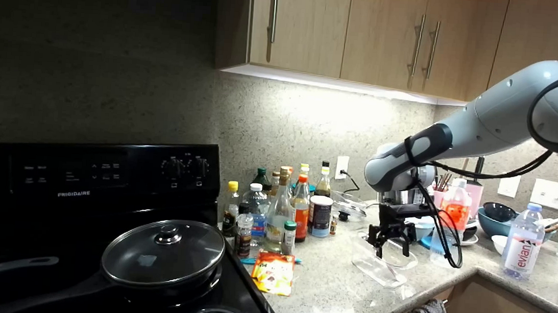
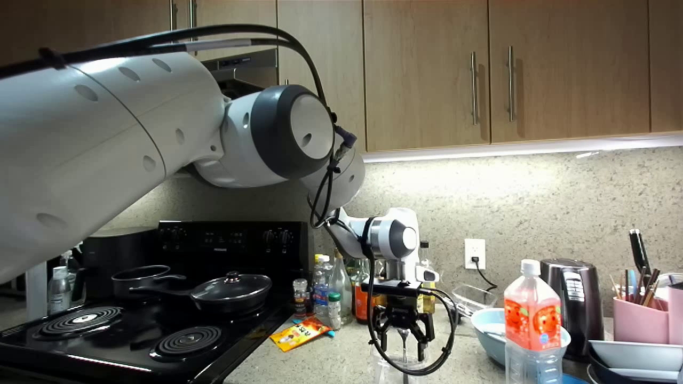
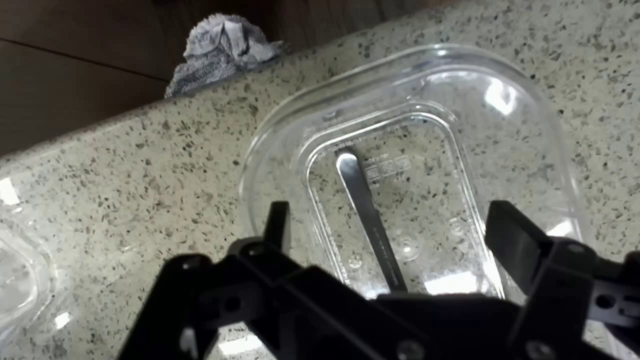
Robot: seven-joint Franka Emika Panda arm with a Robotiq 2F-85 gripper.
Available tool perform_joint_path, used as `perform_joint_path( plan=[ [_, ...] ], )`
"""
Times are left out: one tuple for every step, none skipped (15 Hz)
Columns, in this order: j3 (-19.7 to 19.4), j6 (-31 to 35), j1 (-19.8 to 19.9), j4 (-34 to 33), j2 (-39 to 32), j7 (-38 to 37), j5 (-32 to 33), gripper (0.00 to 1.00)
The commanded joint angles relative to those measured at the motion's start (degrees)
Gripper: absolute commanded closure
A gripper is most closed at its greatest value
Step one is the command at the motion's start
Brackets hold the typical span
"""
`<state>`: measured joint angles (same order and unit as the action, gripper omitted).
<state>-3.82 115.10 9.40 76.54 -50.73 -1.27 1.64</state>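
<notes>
My gripper point(image 3: 390, 220) points down, open, with its black fingers spread wide and nothing held between them. Below it, a clear plastic container point(image 3: 530, 150) rests on the speckled counter near the front edge. Inside lies a metal utensil point(image 3: 367, 210), its slim handle running between the two fingers. Its far end is hidden behind the gripper body in the wrist view. In an exterior view the gripper point(image 1: 392, 250) hangs over the clear container point(image 1: 383, 274); whether it touches the rim I cannot tell. Cables loop beside the gripper point(image 2: 403, 349) in an exterior view.
Another clear container point(image 3: 17, 280) sits at the wrist view's left edge. A grey cloth point(image 3: 225, 52) hangs at the counter's edge. Nearby are a juice bottle point(image 2: 532, 314), a light blue bowl point(image 2: 488, 333), an orange packet point(image 1: 273, 273), several condiment bottles and a lidded pan point(image 1: 164, 254).
</notes>
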Motion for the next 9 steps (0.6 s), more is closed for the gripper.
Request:
perform_joint_path(
  plan=[
    [-0.51, -0.77, -0.11, -0.27, -0.15, 0.26, -0.71, 0.00],
    [-0.53, -1.16, 0.03, -0.29, -0.16, 0.26, -0.85, 0.00],
    [-0.54, -1.26, 0.11, -0.30, -0.16, 0.26, -0.95, 0.00],
    [-0.54, -1.31, 0.14, -0.30, -0.16, 0.26, -1.00, 0.00],
    [-0.79, -1.94, -0.33, -1.64, -1.32, -0.15, -0.55, 0.00],
    [-0.73, -2.66, -0.64, -2.80, -2.35, 0.26, -0.27, 0.00],
    [-0.26, -3.46, -0.73, -3.82, -3.10, 0.94, -0.49, 0.00],
    [0.19, -3.53, -0.89, -4.70, -3.77, 1.36, -0.70, 0.00],
    [0.42, -3.67, -1.05, -5.67, -4.45, 1.54, -0.79, 0.00]
  ],
)
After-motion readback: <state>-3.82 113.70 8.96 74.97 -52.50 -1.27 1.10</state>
